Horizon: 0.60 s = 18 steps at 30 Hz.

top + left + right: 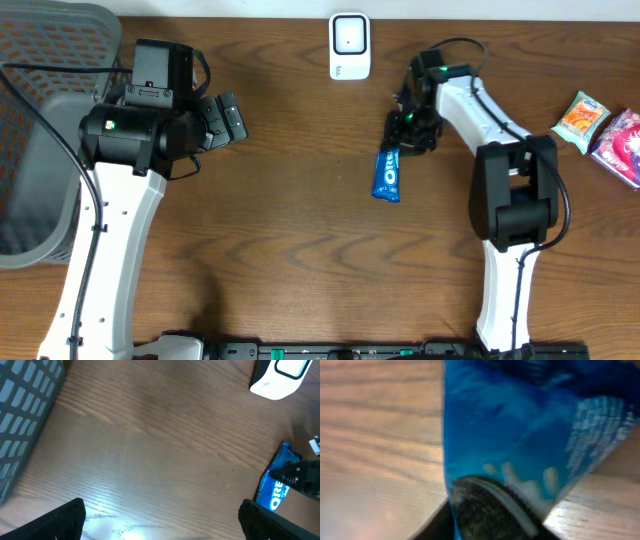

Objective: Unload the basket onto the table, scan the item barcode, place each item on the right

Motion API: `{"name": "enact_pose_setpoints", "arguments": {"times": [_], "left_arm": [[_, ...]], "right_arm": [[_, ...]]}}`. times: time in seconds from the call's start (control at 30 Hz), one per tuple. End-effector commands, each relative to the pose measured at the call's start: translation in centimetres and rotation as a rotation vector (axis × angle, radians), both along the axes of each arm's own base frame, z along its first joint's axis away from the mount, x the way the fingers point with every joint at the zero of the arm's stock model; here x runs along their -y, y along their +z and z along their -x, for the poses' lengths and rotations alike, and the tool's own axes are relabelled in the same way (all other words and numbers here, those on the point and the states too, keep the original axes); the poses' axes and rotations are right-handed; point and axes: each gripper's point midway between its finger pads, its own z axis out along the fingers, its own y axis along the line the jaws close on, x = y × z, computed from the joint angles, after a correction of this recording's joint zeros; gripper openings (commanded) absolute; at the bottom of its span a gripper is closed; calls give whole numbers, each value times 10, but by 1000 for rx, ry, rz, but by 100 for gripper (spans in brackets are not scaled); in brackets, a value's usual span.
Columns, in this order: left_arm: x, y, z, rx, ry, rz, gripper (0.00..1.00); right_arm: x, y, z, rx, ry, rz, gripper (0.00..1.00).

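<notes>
The item is a blue Oreo cookie pack (388,176), lying lengthwise near the table's middle. My right gripper (406,133) is shut on its far end. That pack (510,435) fills the right wrist view, blurred and very close, with a black finger showing at the bottom. No barcode can be made out on it. The left wrist view shows the pack (274,494) at the right edge, under the black right gripper (306,476). The white scanner (349,45) stands at the table's back edge. My left gripper (225,118) hovers open and apart from the pack, its jaws wide over bare wood (161,510).
A grey mesh basket (40,130) takes up the far left. An orange snack pack (580,118) and a pink one (622,145) lie at the right edge. The scanner (280,377) shows at the top right of the left wrist view.
</notes>
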Motion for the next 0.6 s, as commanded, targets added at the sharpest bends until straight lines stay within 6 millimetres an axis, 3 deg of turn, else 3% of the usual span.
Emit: {"name": "enact_pose_setpoints", "arguments": {"times": [0.0, 0.13, 0.23, 0.43, 0.57], "left_arm": [[-4, 2, 0, 5, -4, -20, 98], [-4, 2, 0, 5, -4, -20, 98], [-4, 2, 0, 5, -3, -19, 98], [-4, 2, 0, 5, -4, -20, 98], [-4, 2, 0, 5, -3, -19, 98]], "right_arm": [[1, 0, -3, 38, -32, 109, 5], [-19, 7, -14, 103, -1, 85, 1], [-34, 27, -36, 192, 9, 51, 1], [-55, 114, -98, 456, -1, -21, 1], [-65, 158, -129, 618, -14, -74, 1]]}}
